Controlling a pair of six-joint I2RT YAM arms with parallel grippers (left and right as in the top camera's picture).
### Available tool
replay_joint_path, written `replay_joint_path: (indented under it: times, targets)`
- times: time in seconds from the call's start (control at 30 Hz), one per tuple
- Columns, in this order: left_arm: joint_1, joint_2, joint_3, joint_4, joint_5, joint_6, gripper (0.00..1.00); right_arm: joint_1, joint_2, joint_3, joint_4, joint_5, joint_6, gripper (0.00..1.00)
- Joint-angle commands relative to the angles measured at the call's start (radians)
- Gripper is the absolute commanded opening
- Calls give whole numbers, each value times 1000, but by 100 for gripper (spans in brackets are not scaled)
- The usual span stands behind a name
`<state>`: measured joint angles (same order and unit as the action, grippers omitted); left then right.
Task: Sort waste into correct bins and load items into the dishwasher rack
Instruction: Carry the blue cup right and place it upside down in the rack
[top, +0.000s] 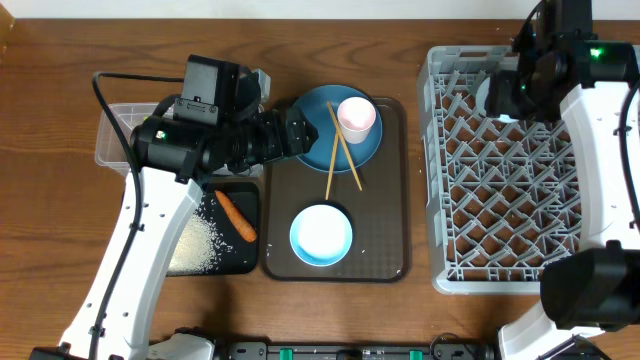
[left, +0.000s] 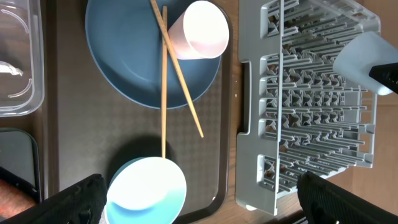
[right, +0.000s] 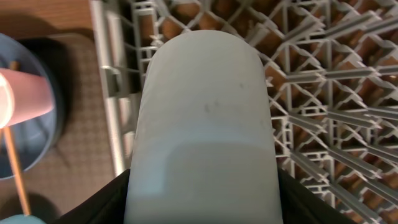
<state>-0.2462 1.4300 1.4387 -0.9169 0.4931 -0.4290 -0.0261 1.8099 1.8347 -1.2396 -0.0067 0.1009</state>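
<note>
Light-blue cup (right: 205, 118) is clamped in the right gripper (right: 202, 208) above the dishwasher rack (right: 323, 93), toward the counter's far edge. Left gripper (left: 199, 202) stands wide and empty. Recommendation: lower the cup mouth-down, seat it squarely between pegs, then release.

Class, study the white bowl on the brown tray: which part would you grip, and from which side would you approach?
Grip the white bowl by its rim, from straight above, one finger inside and one outside. It sits upright, mouth open, probably too wide to span. Choose the rim's side away from the chopsticks, which looks clear.
</note>
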Motion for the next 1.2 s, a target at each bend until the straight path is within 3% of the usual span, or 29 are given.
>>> replay_joint_path:
  times: [0.0, 0.87, 0.97, 1.03, 1.17]
  targets:
    - [-1, -6, 18, -3, -8, 10, 99, -12, 27, 22, -3, 25, -37, 44]
    - [-1, -6, 18, -3, -8, 10, 99, -14, 209, 16, -126, 18, -35, 40]
    - [-1, -6, 18, -3, -8, 10, 99, -14, 216, 16, -121, 18, -36, 48]
    - [-1, -6, 18, -3, -8, 10, 99, -14, 216, 16, -122, 18, -40, 64]
    - [-1, -6, 18, -3, -8, 10, 99, -14, 216, 16, -136, 23, -55, 80]
